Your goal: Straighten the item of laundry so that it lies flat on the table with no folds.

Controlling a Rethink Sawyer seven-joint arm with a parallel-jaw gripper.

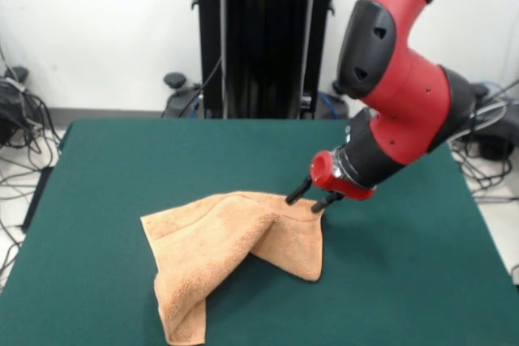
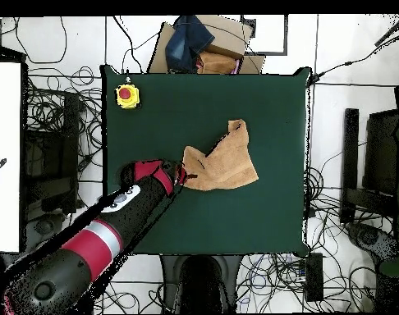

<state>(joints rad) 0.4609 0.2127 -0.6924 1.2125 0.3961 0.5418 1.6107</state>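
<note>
On one table point(image 1: 405, 265), one folded towel point(image 1: 231, 253)

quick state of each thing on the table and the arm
towel: crumpled, folded over itself, no corner lifted
tool: at the towel's corner, open
table: mostly bare green top
yellow box with red button: sitting at a table corner, untouched

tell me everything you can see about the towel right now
The towel is a small peach-orange terry cloth, fluffy, with hemmed edges. It lies crumpled near the middle of the dark green table, not flat: one part is folded over and a narrow end trails toward the table's edge nearest the front camera. The corner nearest the robot lies on the table at the gripper, whose two dark fingers reach that edge; they are open, not pinching it.
</note>
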